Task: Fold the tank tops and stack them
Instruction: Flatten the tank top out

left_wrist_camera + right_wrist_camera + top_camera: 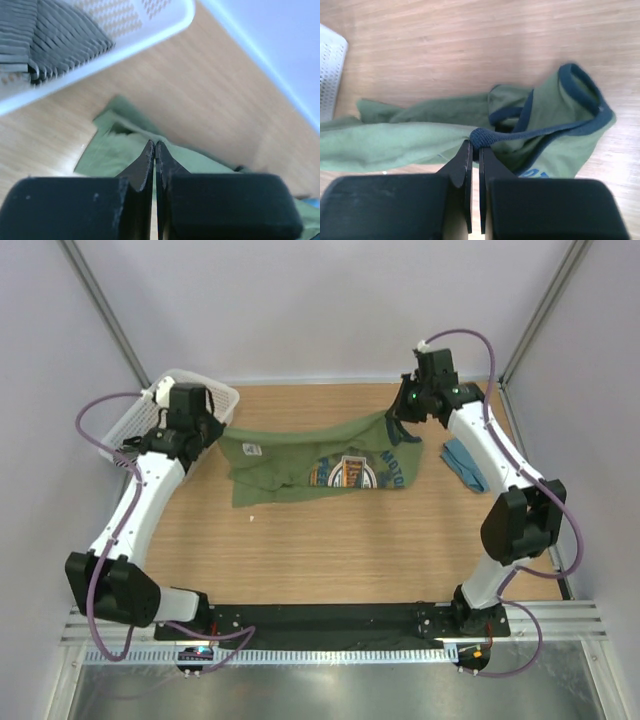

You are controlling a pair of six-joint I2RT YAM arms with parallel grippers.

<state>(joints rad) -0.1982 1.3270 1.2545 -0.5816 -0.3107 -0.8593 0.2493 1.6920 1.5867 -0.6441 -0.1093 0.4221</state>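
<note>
From above, the green top [320,468] is held up by its far edge between the grippers, its lower part still on the table [330,550]. It is bunched and twisted, with the picture side up. The blue top [465,465] lies folded near the right edge, apart from it. The left gripper [208,435] is at the green top's left end, close to the basket [225,395] in the far left corner. The right gripper [398,420] is at the right end.

In the left wrist view, the left gripper's fingers [142,165] are pressed tight together, with the tips at the cloth. I cannot tell how much cloth is caught between them. If it is only a little, that end could drop when the arms move, and the fold would go crooked. The basket is very near, so a swing that way could bump it.

In the right wrist view, the right gripper pinches the dark blue trim [482,136] of the green top. Only a thin bit sits at the tips. A hard pull could make it slip out, or tangle the cloth more.
</note>
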